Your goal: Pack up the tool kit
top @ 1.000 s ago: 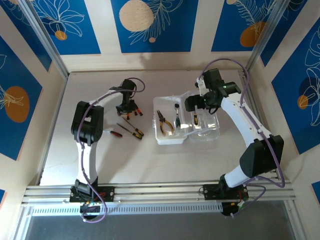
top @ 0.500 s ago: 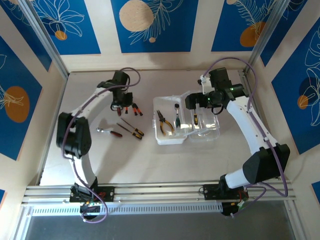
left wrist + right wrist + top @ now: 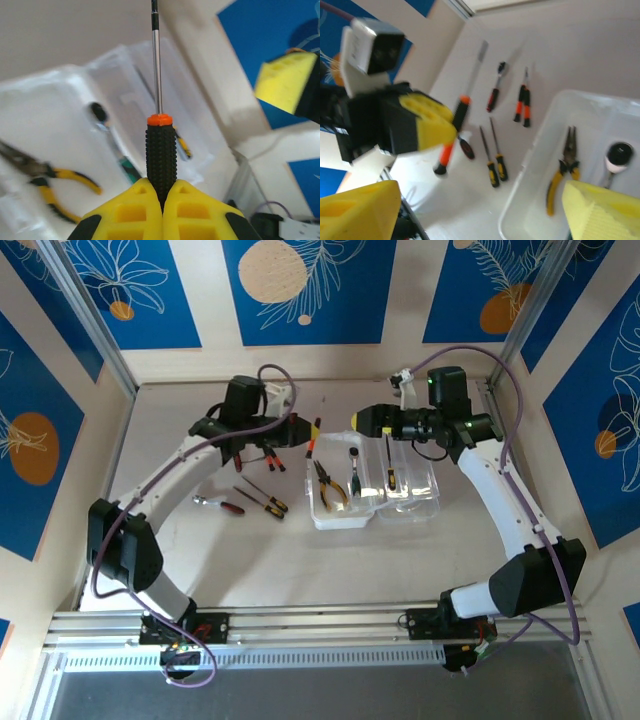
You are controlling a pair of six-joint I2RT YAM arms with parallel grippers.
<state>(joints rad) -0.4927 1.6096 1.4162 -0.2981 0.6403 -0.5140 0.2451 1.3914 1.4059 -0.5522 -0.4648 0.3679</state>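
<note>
The clear tool case (image 3: 400, 502) lies open right of centre, with yellow-handled pliers (image 3: 330, 486), a black-headed tool (image 3: 354, 468) and a yellow-handled screwdriver (image 3: 392, 478) in it. My left gripper (image 3: 297, 430) hovers just left of the case, shut on a black-and-orange-handled screwdriver (image 3: 161, 150) whose shaft points over the case (image 3: 60, 95). The held screwdriver (image 3: 454, 129) also appears in the right wrist view. My right gripper (image 3: 360, 421) hangs above the case's back left part, open and holding nothing, with its fingers (image 3: 360, 210) wide apart.
On the table left of the case lie two red-and-black screwdrivers (image 3: 270, 458), two yellow-and-black screwdrivers (image 3: 262, 498) and a red-handled ratchet (image 3: 218, 503). The two grippers face each other closely above the case's left edge. Walls ring the table.
My left gripper has lifted the screwdriver off the table and carried it right, toward the case. My right gripper has risen from the case and swung left.
</note>
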